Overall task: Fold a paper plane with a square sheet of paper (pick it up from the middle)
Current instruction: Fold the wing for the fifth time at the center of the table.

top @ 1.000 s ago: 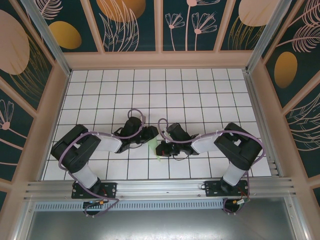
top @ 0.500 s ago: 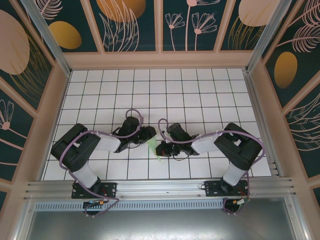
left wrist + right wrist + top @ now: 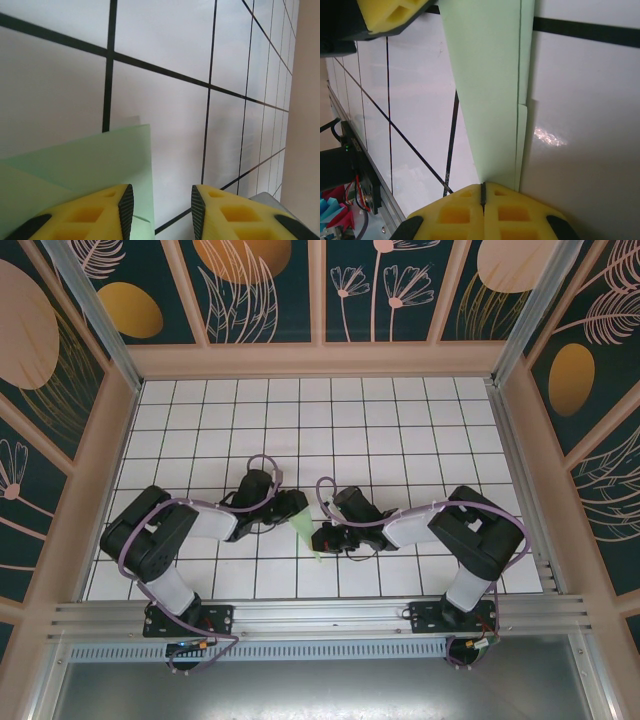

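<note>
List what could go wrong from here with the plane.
1. The right gripper is shut on the plane at just its narrow end, so a tug could slip or tear it.
2. The left gripper is open with only the plane's edge in its gap. Closing may miss or crumple it.
3. In the top view the two grippers sit close together and could bump.

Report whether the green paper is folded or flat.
Folded: the pale mint-green paper is a tapered wedge with layered edges, narrow end pinched by the right gripper.
</note>
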Robot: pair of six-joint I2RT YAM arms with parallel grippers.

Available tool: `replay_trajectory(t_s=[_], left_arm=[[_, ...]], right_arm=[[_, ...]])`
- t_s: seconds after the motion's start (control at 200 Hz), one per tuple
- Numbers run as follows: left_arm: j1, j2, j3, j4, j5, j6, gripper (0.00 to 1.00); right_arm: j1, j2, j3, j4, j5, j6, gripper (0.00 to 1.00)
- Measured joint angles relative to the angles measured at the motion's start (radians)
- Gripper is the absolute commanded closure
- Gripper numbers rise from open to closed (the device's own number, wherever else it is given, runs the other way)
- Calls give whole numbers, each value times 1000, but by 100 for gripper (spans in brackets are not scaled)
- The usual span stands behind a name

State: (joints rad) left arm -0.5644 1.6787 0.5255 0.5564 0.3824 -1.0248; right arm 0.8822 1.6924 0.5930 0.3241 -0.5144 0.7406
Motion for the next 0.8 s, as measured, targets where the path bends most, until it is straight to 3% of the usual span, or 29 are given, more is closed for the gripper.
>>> replay_trajectory(t_s=[0.57,0.801], left_arm=[[114,-15,-18,-10,64,93,59],[166,-46,-19,-62,35,134,59]], right_arm=[[0,12,8,10,1,0,98],[0,12,8,10,4,0,98]])
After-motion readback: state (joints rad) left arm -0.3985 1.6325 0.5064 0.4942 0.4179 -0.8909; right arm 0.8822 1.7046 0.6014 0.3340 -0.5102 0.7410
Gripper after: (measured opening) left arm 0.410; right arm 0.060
